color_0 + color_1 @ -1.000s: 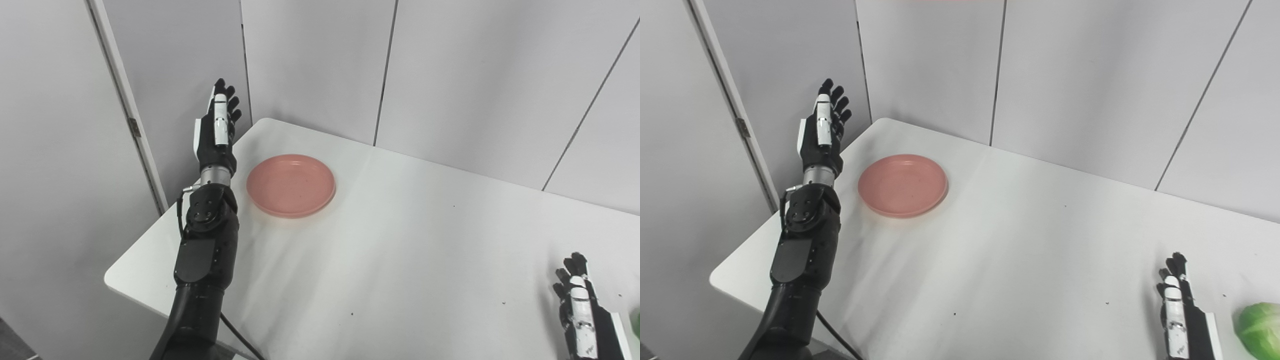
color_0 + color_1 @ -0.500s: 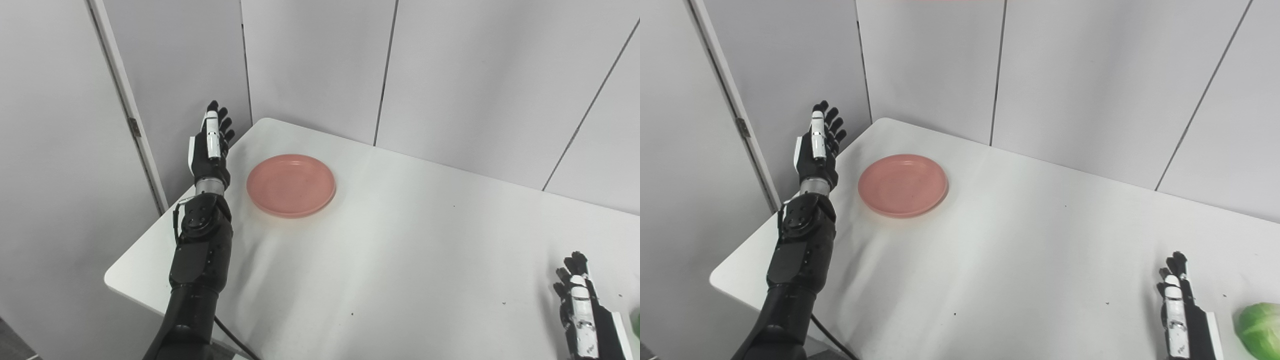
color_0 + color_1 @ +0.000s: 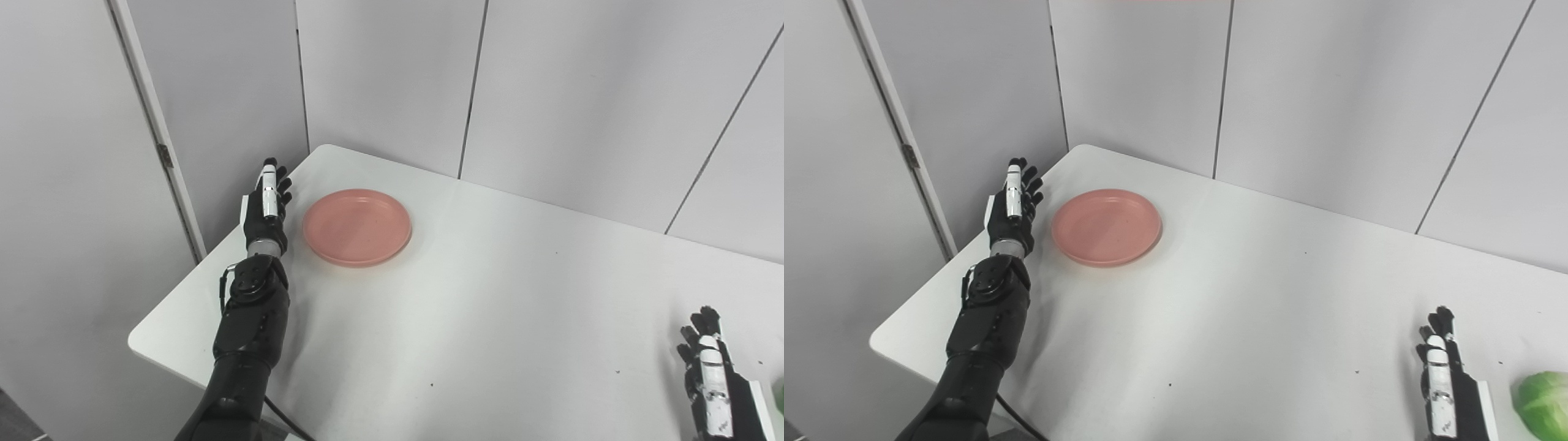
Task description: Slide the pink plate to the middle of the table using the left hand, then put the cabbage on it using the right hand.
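Lowered left hand (image 3: 265,208) flanks one pink plate (image 3: 356,226); right hand, one cabbage (image 3: 1543,405).

Black jointed arms, black left hand (image 3: 264,205) with white panels, trailing cable.

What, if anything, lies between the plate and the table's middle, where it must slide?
Nothing visible: the table between the plate and its middle is bare. The left hand is beside the plate's left rim.
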### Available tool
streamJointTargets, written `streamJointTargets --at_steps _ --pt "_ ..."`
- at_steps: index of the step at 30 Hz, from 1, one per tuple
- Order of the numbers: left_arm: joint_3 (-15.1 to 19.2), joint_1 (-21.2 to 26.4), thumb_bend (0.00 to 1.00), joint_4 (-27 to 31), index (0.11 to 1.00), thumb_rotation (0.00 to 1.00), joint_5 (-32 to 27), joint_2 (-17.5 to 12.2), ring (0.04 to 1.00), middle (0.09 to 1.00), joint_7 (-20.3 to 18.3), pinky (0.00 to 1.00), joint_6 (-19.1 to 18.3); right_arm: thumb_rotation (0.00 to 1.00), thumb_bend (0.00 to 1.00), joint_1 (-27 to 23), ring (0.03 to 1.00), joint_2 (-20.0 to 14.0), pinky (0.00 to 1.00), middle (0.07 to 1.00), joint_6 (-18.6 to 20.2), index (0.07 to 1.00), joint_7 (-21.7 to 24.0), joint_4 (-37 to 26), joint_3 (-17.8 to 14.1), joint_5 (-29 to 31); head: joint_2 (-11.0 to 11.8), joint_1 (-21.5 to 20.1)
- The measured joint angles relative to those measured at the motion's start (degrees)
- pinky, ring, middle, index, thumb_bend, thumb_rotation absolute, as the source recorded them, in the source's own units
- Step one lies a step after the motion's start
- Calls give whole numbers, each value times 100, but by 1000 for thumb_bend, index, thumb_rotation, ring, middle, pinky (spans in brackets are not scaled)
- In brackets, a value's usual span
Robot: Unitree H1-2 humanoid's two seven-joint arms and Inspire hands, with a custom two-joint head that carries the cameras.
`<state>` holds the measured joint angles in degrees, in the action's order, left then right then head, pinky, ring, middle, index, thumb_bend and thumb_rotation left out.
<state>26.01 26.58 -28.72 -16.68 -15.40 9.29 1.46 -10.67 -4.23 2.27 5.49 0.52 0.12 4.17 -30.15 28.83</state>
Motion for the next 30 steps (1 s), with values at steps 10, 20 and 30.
streamJointTargets --at_steps 10,20,30 --pt "2 123 414 -691 936 1000 -78 -104 948 938 -60 965 356 1000 66 31 1000 -8 1000 1000 169 1000 5 -166 4 -24 -26 -26" --pt "-67 284 401 -1190 901 1000 -121 -151 917 905 -130 921 654 1000 64 44 1000 -53 1000 1000 168 1000 18 -150 9 -52 -35 -44" --pt "-299 422 428 -1478 902 1000 -163 -103 930 919 -435 955 883 1000 69 45 1000 -36 1000 1000 167 1000 3 -136 24 -107 -70 -175"
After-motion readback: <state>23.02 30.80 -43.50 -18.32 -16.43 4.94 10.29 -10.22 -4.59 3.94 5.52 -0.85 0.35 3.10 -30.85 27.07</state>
